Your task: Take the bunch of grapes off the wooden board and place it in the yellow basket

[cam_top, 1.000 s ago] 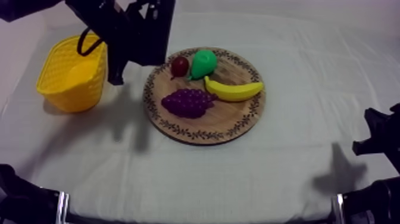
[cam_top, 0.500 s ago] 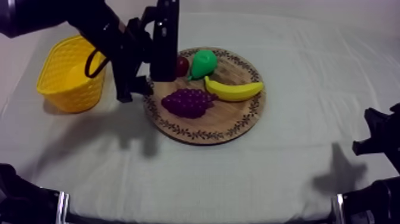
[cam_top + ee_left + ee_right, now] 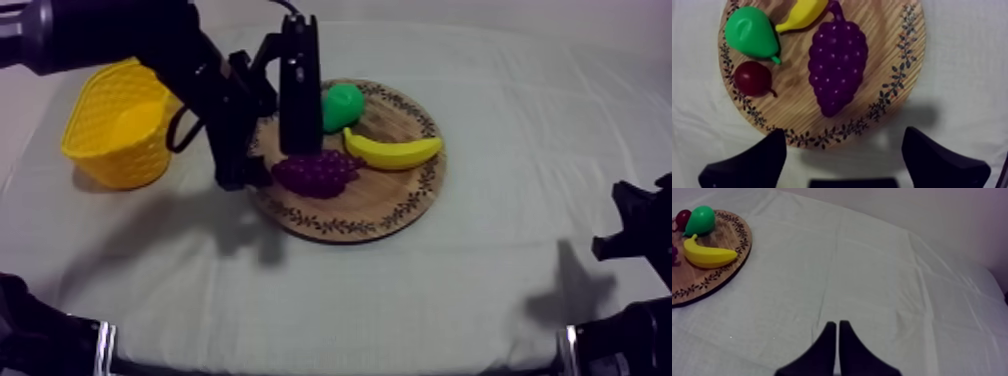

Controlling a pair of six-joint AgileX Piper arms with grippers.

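Observation:
The purple bunch of grapes (image 3: 318, 172) (image 3: 838, 65) lies on the near left part of the round wooden board (image 3: 400, 200) (image 3: 892, 45). My left gripper (image 3: 268, 165) (image 3: 844, 160) hangs over the board's left rim, open, one finger on each side of the grapes' narrow end and nothing between them. The yellow basket (image 3: 118, 125) stands at the table's left, with nothing in it that I can see. My right gripper (image 3: 837, 338) is shut on nothing, low at the right side of the table (image 3: 640, 240).
On the board also lie a green pear (image 3: 345, 105) (image 3: 752, 32), a banana (image 3: 393, 150) (image 3: 803, 12) and a small red fruit (image 3: 752, 78). Bare cloth stretches in front of the board and to its right.
My left arm has swung from beside the basket rightward and down to the board's left rim. Its fingers have opened from shut to wide apart. The right arm has not moved.

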